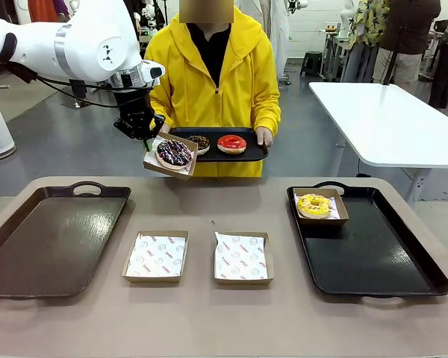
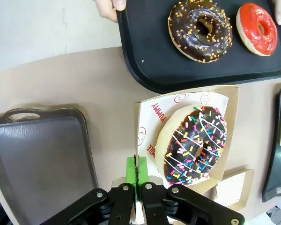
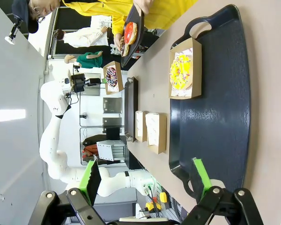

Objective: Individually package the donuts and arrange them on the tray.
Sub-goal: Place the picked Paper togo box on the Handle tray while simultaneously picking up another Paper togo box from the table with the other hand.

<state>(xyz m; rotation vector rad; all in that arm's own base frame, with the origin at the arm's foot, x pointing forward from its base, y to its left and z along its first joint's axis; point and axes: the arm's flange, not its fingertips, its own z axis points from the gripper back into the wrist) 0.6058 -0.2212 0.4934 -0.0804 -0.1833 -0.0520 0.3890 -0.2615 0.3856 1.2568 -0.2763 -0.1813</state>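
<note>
The left gripper is clenched on the edge of a box carrying the sprinkled chocolate donut, held above the table's far edge. The yellow donut is boxed at the far left corner of the right tray. The right gripper is spread wide, released.

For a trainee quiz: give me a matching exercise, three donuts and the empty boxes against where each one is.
1 yellow-frosted donut
2 red-glazed donut
3 colour-sprinkled chocolate donut
4 empty boxes

A tray the person holds
B on the table itself
C boxed, on the right tray
D in the box the left hand grips

Pairs: 1-C, 2-A, 3-D, 4-B
</note>
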